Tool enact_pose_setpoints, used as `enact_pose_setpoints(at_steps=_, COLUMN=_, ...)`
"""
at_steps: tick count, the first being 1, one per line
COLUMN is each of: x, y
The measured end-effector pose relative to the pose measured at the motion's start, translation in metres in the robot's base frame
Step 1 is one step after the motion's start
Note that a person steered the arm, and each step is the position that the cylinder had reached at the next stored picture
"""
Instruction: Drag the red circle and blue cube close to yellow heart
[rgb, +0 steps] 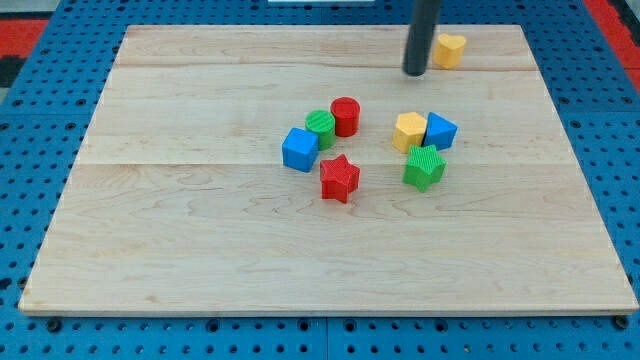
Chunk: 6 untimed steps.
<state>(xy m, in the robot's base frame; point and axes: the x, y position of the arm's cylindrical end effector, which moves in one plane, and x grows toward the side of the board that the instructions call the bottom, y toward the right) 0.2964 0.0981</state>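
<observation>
The wooden table (200, 260) lies on a blue pegboard surface (30, 200), and its whole left portion carries no blocks. Going from the view's left, the first block is the blue cube (299, 149), a little left of the table's centre. Just beside it, up and to the right, is the green cylinder (320, 128), which looks to be touching or nearly touching the cube's upper right corner. The red circle (345, 116) stands immediately to the right of the green cylinder, pressed against it or very nearly so. Below these, the red star (339, 178) sits just down and right of the blue cube, apart from the red circle. Further right is a second cluster: a yellow block (409, 131), roughly hexagonal, with a second blue block (440, 131) touching its right side, and a green block (424, 167) tucked just beneath the two. My tip (415, 73) is near the view's top, above this cluster and well apart from the red circle and blue cube. The yellow heart (450, 50) lies just to the right of my tip, close to the table's far edge, well apart from both blocks named in the task. The arm has no jaws, only the dark rod, so nothing is held.
</observation>
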Motion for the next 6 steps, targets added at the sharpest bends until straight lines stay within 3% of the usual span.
enact_pose_setpoints(at_steps=1, x=0.044, y=-0.048)
enact_pose_setpoints(at_steps=3, x=0.104, y=-0.013)
enact_pose_setpoints(at_steps=4, x=0.149, y=-0.025)
enact_pose_setpoints(at_steps=6, x=0.174, y=-0.148)
